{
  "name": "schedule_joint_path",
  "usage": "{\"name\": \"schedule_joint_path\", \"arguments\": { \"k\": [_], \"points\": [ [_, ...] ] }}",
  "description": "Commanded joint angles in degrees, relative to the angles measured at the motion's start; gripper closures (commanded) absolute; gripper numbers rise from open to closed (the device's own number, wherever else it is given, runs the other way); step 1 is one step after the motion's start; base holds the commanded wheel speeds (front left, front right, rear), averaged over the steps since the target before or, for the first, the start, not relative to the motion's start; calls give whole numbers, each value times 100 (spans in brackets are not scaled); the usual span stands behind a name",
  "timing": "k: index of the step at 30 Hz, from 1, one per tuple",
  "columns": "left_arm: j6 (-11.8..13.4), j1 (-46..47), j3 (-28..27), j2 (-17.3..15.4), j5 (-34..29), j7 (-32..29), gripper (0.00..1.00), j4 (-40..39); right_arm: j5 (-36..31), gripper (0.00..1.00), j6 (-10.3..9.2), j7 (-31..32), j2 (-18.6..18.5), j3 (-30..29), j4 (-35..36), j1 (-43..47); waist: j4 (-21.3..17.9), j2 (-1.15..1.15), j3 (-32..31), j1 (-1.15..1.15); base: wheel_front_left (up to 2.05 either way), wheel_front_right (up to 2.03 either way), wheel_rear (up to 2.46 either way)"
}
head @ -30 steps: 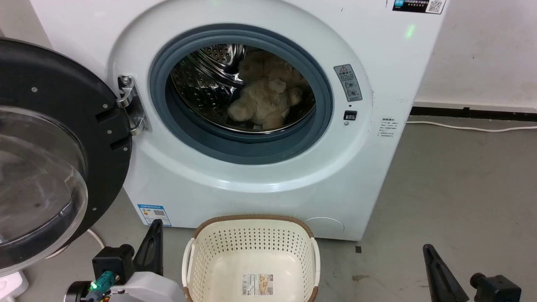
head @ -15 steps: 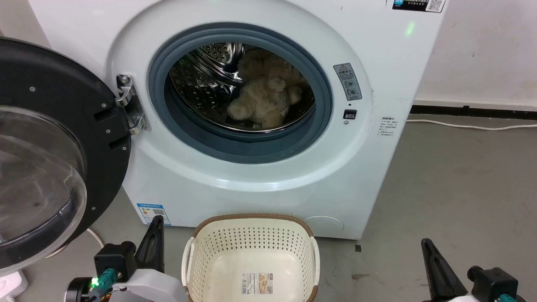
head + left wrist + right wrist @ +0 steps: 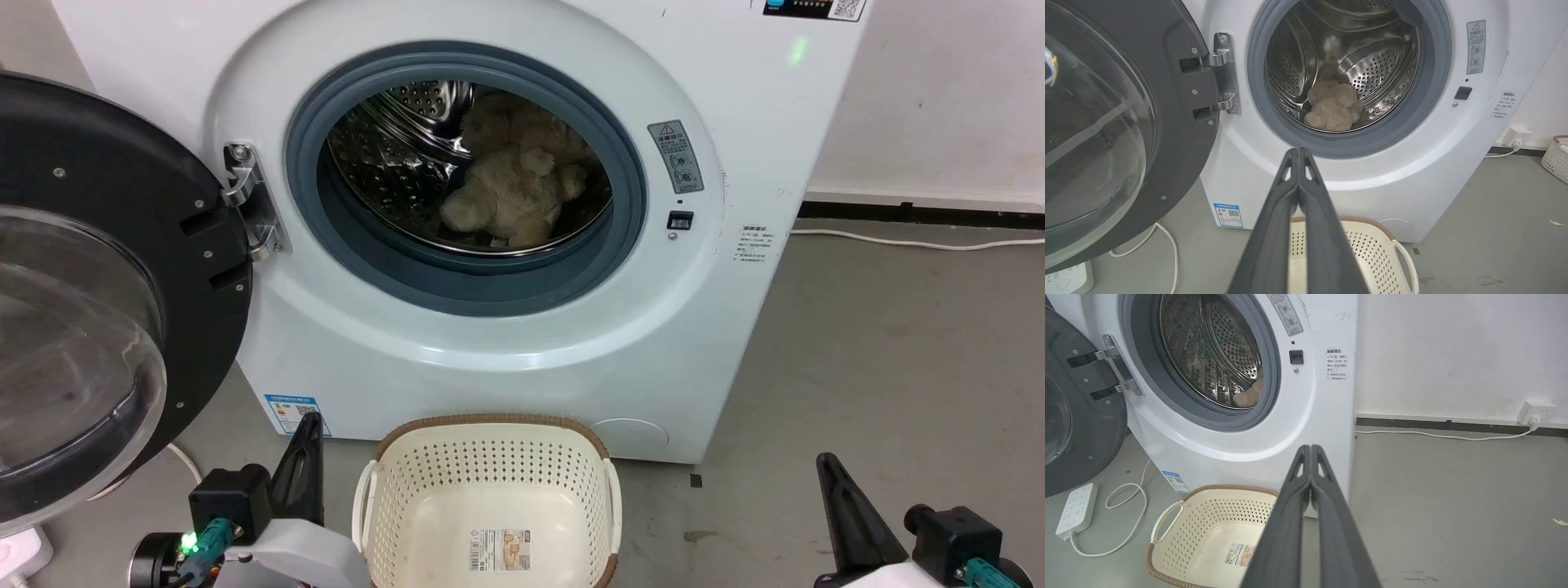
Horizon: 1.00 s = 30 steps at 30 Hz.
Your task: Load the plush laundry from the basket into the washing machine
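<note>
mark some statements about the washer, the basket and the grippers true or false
1. The plush laundry lies inside the washing machine. True.
2. The basket holds a second toy. False: only a label lies on its floor.
3. The door is shut. False: it stands swung open at the left of the head view.
4. The left gripper and the right gripper are both shut and hold nothing. True.
</note>
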<state>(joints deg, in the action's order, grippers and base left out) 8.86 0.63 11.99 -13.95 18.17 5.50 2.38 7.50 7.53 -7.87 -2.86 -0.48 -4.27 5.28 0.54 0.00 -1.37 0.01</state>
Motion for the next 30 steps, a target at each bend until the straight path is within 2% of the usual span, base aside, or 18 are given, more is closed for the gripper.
{"name": "schedule_joint_path", "arguments": {
  "k": [1,30],
  "points": [
    [-53,-26,-65,56,-108,-32,100,-32,-61,100,-2,35,-1,12,46,-90,-1,0,4,0,0,0,0],
    [-392,-41,-526,483,-803,-243,100,-116,-341,100,-3,341,-1,26,201,-268,-23,0,58,0,0,0,0]
  ]
}}
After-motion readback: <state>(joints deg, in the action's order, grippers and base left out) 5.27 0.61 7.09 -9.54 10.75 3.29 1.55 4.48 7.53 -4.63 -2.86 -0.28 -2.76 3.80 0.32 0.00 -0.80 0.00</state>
